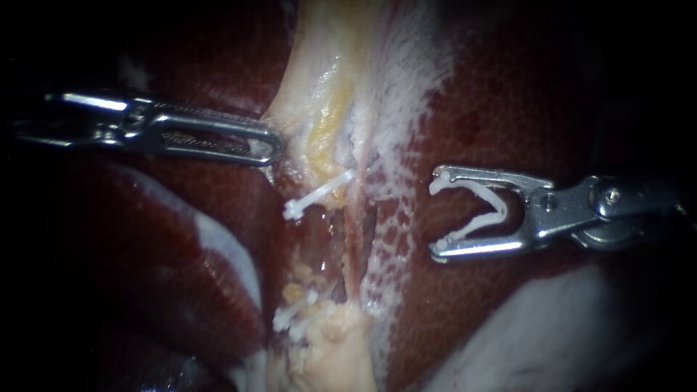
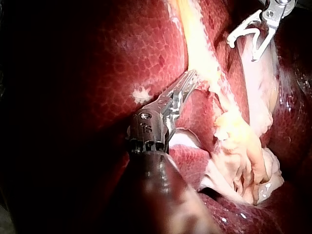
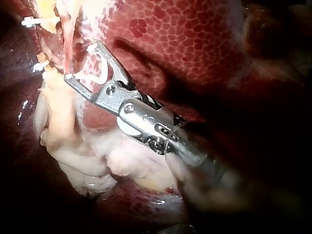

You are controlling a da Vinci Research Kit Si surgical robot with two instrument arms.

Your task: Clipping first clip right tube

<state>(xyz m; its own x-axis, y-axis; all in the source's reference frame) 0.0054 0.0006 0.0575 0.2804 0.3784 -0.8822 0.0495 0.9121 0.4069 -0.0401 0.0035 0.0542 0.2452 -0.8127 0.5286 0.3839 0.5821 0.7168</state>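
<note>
The right instrument has its hand spread wide, clamped on an open white clip seated between the two halves, over the dark red liver. It is to the right of the pink tube and apart from it. Farther left, the left instrument has its hand clamped on the edge of the pale tissue, above a second clip.

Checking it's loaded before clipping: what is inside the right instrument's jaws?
An open white clip sits in the right instrument, touching both jaws; nothing else is inside it yet. Liver behind the metal is covered.
</note>
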